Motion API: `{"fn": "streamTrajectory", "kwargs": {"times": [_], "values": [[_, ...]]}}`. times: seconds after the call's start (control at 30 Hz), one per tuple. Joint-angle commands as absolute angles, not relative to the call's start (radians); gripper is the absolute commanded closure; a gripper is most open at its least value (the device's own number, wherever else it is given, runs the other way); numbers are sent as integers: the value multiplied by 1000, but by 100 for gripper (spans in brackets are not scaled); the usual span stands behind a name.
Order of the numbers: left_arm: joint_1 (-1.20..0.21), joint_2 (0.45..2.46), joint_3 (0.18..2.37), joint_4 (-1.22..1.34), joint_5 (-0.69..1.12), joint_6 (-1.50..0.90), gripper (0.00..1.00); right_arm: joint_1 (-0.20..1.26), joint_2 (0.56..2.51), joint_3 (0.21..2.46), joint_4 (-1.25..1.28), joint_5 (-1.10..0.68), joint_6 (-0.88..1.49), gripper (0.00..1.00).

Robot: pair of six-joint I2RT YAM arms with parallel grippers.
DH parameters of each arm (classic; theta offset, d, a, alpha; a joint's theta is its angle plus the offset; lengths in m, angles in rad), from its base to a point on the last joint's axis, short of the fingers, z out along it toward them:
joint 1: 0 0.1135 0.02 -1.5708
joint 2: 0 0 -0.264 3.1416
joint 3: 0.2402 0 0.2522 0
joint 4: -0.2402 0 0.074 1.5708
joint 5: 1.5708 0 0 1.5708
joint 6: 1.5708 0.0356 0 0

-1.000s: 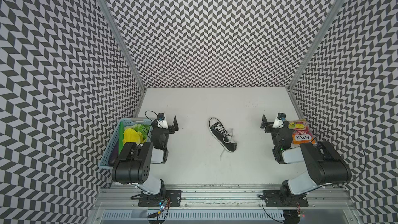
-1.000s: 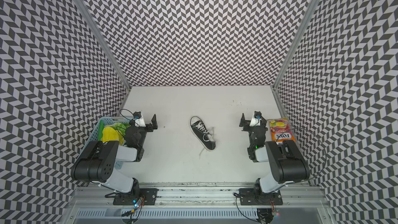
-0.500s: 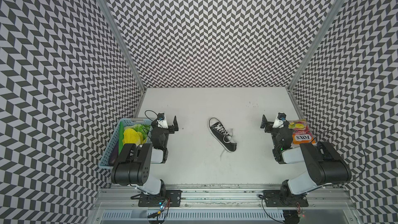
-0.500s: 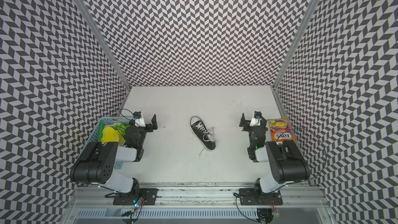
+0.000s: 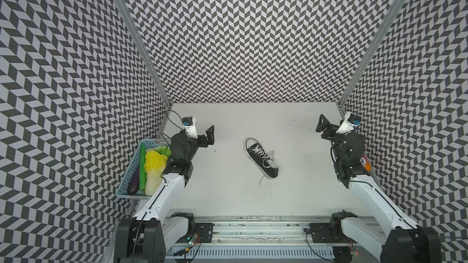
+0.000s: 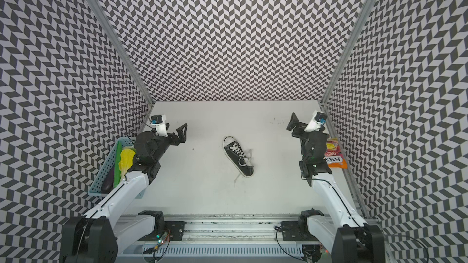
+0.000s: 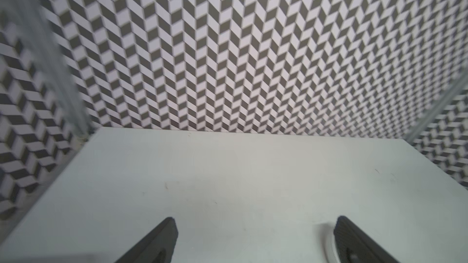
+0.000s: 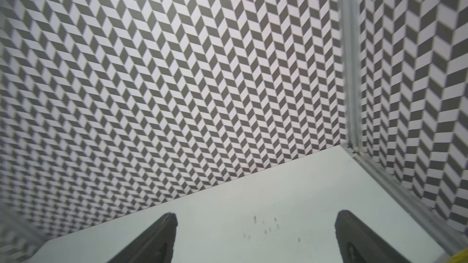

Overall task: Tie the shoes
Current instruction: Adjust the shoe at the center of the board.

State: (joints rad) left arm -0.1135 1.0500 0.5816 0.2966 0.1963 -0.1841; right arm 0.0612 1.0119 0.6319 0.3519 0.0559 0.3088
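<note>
Where the shoe (image 5: 262, 158) (image 6: 238, 156) lies: on its sole near the middle of the table (image 5: 222, 198), white toe cap toward the far edge, heel toward the near edge and slanted to the right.
Laces (image 5: 258, 151): white and untied; one end loops beside the shoe's right flank, another trails from the heel toward the near edge.
Left gripper (image 5: 209, 136) (image 7: 254, 221): fingers spread wide with nothing between them, near the left edge, well apart from the shoe.
Right gripper (image 5: 321, 123) (image 8: 255, 217): fingers spread wide and holding nothing, near the far right corner, well apart from the shoe.
Between each gripper and the shoe: plain white table surface.
Basket (image 5: 125, 173): pale blue, at the left edge beside the left arm, holding a yellow cabbage (image 5: 153, 170), a green cucumber (image 5: 142, 165) and a dark eggplant (image 5: 133, 184).
Snack bag (image 6: 334, 158): orange and yellow, flat at the right edge, partly hidden by the right arm.
Writing: "FOX'S" on the bag.
</note>
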Motion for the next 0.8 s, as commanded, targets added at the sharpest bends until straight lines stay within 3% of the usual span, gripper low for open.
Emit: {"fn": "streamTrajectory", "kwargs": {"times": [0.0, 0.13, 0.33, 0.77], "values": [[-241, 982, 558, 115, 260, -274, 0, 58, 1002, 643, 42, -261, 445, 0], [-418, 928, 505, 116, 215, -357, 0, 103, 1005, 573, 23, -490, 470, 6], [-633, 921, 429, 172, 102, -399, 1, 216, 1063, 515, 3, -522, 441, 16], [-781, 999, 437, 200, 10, -405, 1, 331, 1322, 565, 93, -651, 469, 38]]}}
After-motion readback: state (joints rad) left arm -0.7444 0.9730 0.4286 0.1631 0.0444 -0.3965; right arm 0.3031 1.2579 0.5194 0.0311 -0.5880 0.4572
